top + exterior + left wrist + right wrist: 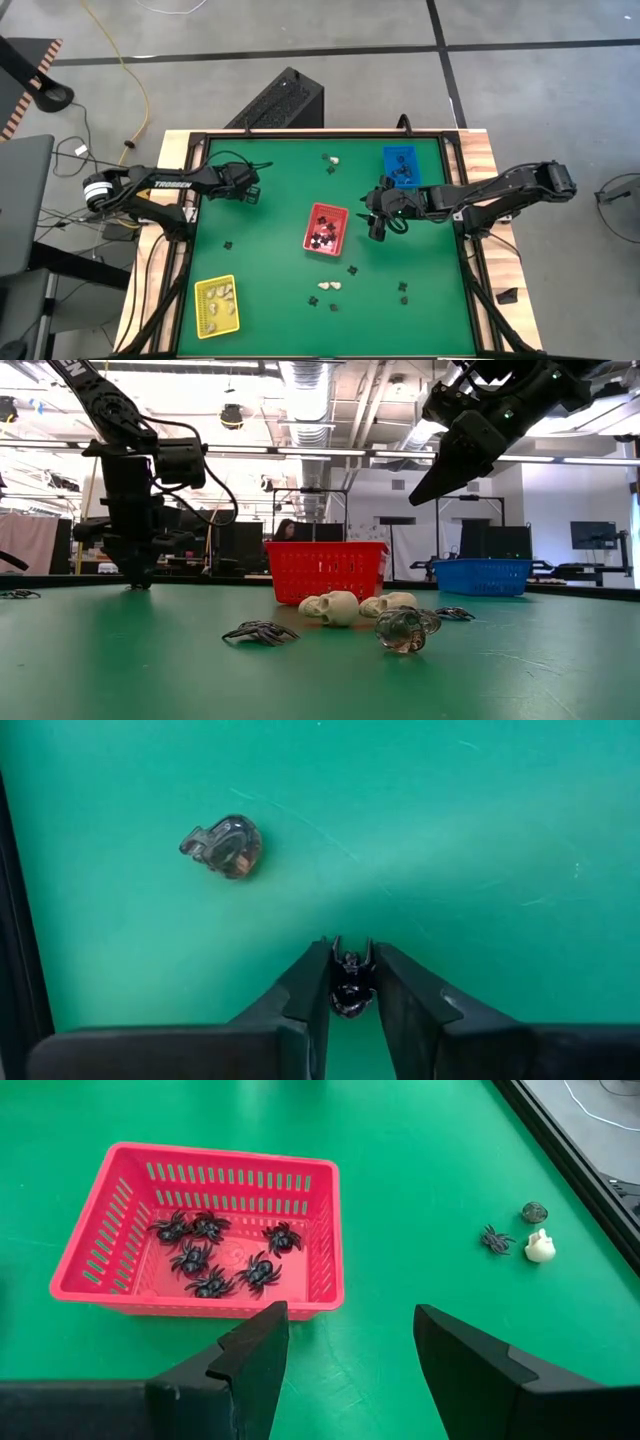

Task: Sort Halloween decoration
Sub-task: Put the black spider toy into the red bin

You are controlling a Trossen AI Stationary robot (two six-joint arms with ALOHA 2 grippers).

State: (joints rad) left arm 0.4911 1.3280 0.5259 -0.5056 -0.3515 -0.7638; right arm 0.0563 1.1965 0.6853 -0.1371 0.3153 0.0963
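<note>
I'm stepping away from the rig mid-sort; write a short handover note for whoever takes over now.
Left gripper: down on the mat at the left side, closing around a small black piece.
Right gripper: open, empty, raised beside the red basket.
Done: black spiders in the red basket; some pieces in the yellow basket and blue basket.
Left: loose skulls and black pieces scattered on the mat.

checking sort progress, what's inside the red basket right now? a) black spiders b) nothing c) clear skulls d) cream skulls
a, the right wrist view shows several black spiders lying in the red basket, with no skulls among them.
</note>
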